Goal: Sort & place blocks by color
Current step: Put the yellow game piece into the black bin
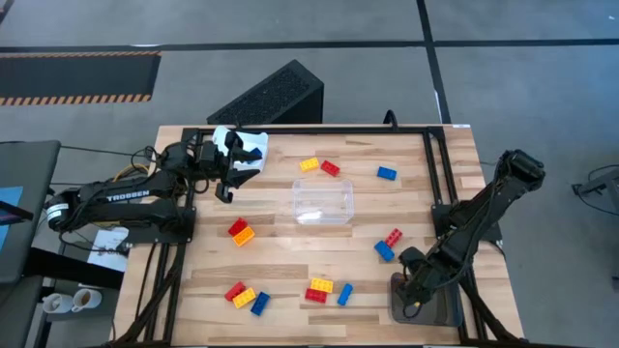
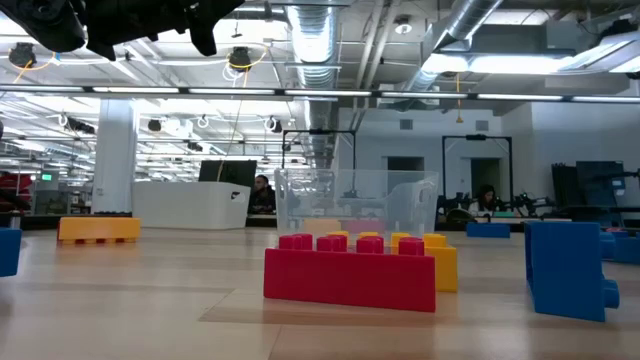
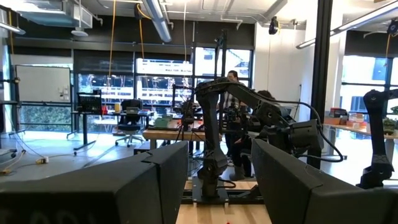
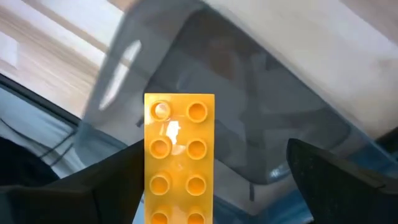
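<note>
Red, blue and yellow-orange blocks lie scattered on the wooden table, such as a red and yellow pair (image 1: 239, 231) and a blue one (image 1: 387, 174). My right gripper (image 1: 414, 290) points down over a grey tray (image 1: 435, 311) at the near right, fingers open. One yellow-orange block (image 4: 179, 158) shows studs-up between them, close beside one finger (image 4: 118, 174), over the tray's floor (image 4: 261, 124). My left gripper (image 1: 232, 174) hangs open above the table's far left by a white tray (image 1: 247, 145), with nothing between its fingers (image 3: 168, 180). My right gripper stands open around the yellow-orange block, whose long side (image 4: 147, 168) shows right against one finger. Whether that finger touches it, I cannot tell. The other finger (image 4: 323, 174) stands well apart from the block.
A clear tray (image 1: 323, 202) stands mid-table, seen close behind a red block (image 2: 350, 275) in the low view. Loose blocks cluster near the front edge (image 1: 329, 290) and at the far middle (image 1: 319, 166). A black frame (image 1: 435, 164) runs along the table's right side.
</note>
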Controlling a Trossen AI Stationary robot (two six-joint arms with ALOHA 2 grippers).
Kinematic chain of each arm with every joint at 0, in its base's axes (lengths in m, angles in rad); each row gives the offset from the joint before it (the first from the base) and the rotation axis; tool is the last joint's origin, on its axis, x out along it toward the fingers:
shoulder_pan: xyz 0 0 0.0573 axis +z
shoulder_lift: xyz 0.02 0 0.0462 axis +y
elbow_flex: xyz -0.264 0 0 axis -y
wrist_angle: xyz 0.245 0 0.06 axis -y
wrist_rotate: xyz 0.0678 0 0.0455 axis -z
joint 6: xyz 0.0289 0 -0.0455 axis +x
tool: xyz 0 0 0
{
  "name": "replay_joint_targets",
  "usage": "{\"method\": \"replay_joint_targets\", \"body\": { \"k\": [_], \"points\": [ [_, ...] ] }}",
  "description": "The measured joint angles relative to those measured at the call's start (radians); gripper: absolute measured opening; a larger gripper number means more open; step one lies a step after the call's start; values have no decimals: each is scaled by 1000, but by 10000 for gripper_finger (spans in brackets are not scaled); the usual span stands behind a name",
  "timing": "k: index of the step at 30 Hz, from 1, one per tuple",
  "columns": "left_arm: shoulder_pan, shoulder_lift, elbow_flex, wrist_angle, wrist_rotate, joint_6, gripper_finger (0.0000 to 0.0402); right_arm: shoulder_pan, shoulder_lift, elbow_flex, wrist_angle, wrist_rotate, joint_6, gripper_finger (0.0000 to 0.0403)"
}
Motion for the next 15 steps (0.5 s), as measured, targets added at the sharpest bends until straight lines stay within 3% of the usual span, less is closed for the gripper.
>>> {"method": "replay_joint_targets", "body": {
  "k": [10, 15],
  "points": [
    [0, 0, 0, -1, 1, 0, 166, 19, -10, 0, 51, 88, -71, 381],
    [0, 0, 0, -2, 1, 0, 166, 56, -10, 0, 32, 82, -75, 346]
  ]
}}
